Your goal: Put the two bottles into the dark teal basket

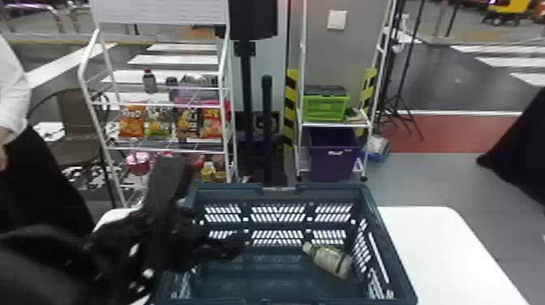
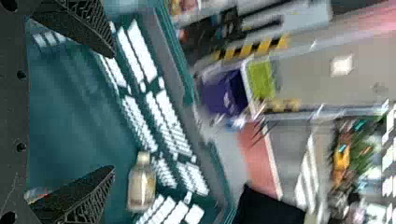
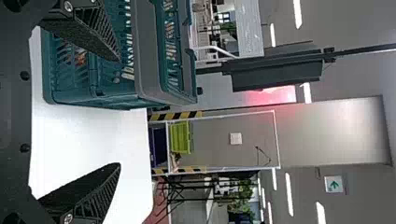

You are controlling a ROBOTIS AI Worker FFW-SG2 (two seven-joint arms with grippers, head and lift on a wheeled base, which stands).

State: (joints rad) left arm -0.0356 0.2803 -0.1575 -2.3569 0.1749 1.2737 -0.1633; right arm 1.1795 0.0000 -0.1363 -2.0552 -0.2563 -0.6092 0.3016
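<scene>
The dark teal basket (image 1: 332, 189) stands on the white table. One bottle (image 1: 329, 259) lies tilted inside it near the right wall, cap toward the back left. Over the basket's left part is my left gripper (image 1: 238, 245). In the left wrist view that left gripper (image 2: 114, 112) has its fingers wide apart with nothing between them, and the bottle (image 2: 141, 187) lies beyond the lower finger. In the right wrist view my right gripper (image 3: 119, 112) stands open and holds nothing, with the basket (image 3: 149, 51) farther off. I cannot make out a second bottle in the basket.
The white table (image 1: 438, 243) extends to the basket's right. Behind it stand a rack with snack bags (image 1: 131, 121) and a small bottle (image 1: 149, 81), and another rack with a green crate (image 1: 324, 108) and a purple bin (image 1: 333, 158).
</scene>
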